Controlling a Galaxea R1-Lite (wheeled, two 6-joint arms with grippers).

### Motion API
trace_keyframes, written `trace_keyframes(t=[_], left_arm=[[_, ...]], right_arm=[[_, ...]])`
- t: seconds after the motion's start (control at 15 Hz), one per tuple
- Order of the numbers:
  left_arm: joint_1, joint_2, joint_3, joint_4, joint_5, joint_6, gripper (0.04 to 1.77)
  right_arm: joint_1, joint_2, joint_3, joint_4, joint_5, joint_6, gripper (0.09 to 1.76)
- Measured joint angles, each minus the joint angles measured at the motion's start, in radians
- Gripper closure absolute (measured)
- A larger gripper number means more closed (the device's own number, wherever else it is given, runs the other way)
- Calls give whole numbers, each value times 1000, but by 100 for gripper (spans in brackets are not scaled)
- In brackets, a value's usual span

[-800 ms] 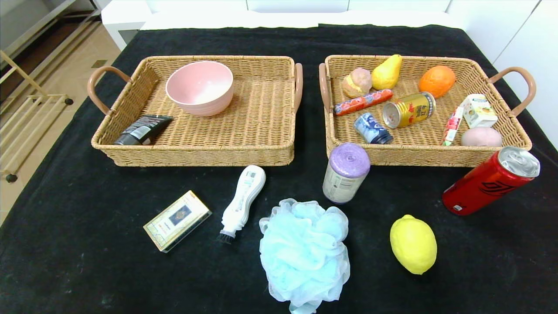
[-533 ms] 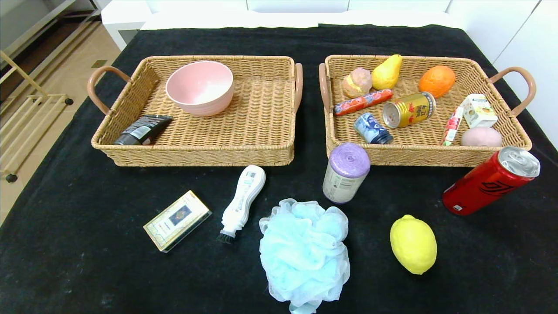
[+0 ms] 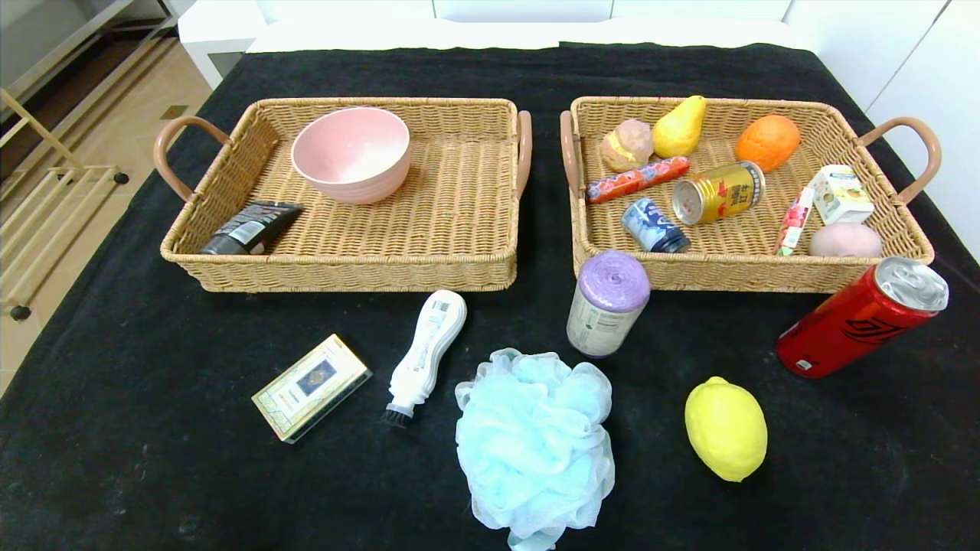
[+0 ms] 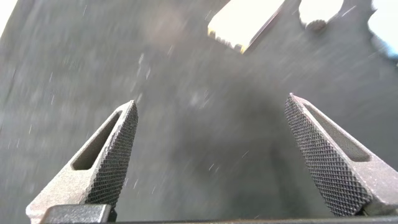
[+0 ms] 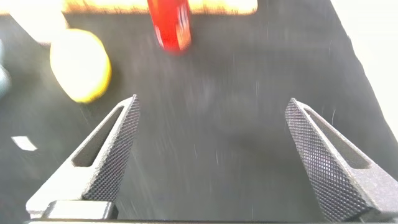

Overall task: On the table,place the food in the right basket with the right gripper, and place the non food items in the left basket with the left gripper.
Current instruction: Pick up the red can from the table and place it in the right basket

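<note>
Head camera is showing us the black table [image 3: 115,398] with two wicker baskets side by side at its far half. We are seeing the left basket [image 3: 459,229] holding a pink bowl [image 3: 351,153] and a dark tube [image 3: 249,228], and the right basket [image 3: 735,245] holding a pear [image 3: 680,126], an orange [image 3: 767,141], a gold can [image 3: 718,191], a blue can [image 3: 653,226] and several small packets.

Waiting on the cloth in front of the baskets, we are finding a card box [image 3: 311,386], a white brush [image 3: 426,353] just beside it, a blue bath sponge [image 3: 536,444], an upright purple-topped roll [image 3: 607,304] near the right basket's front wall, a lemon [image 3: 726,428] and a red can [image 3: 861,316] standing close to that basket's near right corner.

We are holding the left gripper [image 4: 211,162] wide open and empty above bare cloth, with the card box [image 4: 245,22] farther off. We are holding the right gripper [image 5: 211,162] wide open and empty too, with the lemon [image 5: 81,65] and red can [image 5: 169,25] lying beyond its fingers.
</note>
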Motion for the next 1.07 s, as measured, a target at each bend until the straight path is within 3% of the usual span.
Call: trace_keyframes(t=[0.27,0.6,0.8,1.07], left_arm=[[-15,147,-151,-40,-67,-21,9],[-120,495,-343,-139,-126,-23,9],[-228,695,-454,-174,-176,-24,9],[-408,882,-542,-209,-185,-19,9]], right_arm=[[16,186,-141,-46,19,-27,14],[23,383,-215,-129,159,-55,14],[32,454,-225,-151,198,-57,14],[37,481,-216,-152,205,-57,14]])
